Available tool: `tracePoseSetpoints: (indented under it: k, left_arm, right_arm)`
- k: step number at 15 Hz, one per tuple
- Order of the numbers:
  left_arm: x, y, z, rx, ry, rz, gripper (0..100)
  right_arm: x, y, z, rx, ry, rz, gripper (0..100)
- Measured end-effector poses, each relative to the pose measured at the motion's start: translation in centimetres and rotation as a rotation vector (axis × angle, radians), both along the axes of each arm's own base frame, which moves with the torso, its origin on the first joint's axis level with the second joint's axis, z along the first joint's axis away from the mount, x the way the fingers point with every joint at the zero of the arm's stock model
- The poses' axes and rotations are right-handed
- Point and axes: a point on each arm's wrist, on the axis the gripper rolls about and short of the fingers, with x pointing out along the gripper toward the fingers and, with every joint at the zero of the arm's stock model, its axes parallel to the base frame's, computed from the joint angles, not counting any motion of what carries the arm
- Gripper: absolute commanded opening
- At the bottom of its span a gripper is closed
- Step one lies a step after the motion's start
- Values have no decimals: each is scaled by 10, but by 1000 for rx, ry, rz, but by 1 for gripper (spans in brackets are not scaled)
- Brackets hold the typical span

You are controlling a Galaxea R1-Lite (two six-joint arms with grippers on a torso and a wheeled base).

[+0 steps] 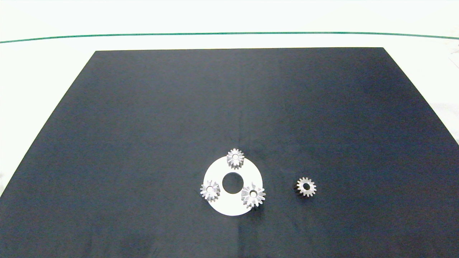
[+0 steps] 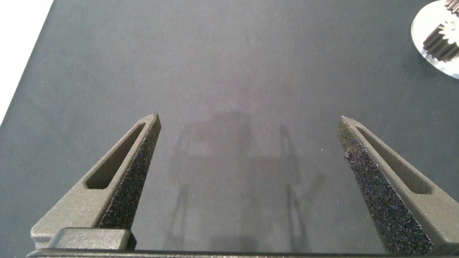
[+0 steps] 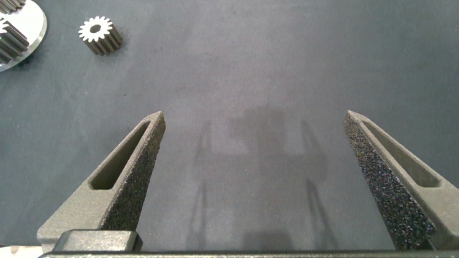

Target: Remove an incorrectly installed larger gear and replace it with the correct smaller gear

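A white bench point(image 1: 43, 89) carries a large dark matte mat point(image 1: 229, 107), and a thin green line point(image 1: 229, 33) crosses the bench beyond the mat's far edge. Most of the mat is bare: wide open room lies to the far side and to both the left and right of the parts, which sit close to the near edge.

A flat white round disc with a round centre hole point(image 1: 226, 206) lies on the mat. Three silver metal gears stand on it around the hole. The larger gear point(image 1: 253, 194), star-like with long pointed teeth, sits at the disc's right near rim, lying flat with its hole facing up and its teeth overhanging the rim. Two small stubby-toothed gears occupy the far rim point(image 1: 235, 158) and the left rim point(image 1: 210, 190).

The smaller gear point(image 1: 306, 186) lies flat on the mat to the right of the disc, well apart from it, its centre hole facing up.

The left gripper point(image 2: 249, 125) hangs above bare mat with its grey fingers point(image 2: 129, 175) spread wide, holding nothing. The right gripper point(image 3: 254, 122) likewise hangs over bare mat, fingers point(image 3: 133, 175) spread wide and empty
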Motion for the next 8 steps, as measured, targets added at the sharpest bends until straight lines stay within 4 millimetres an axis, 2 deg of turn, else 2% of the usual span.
tracePoseSetpoints:
  k: [8]
  left_arm:
    - [0,1,1,3,6,47,100]
  right_arm:
    - [0,0,0,-11,21,-16,100]
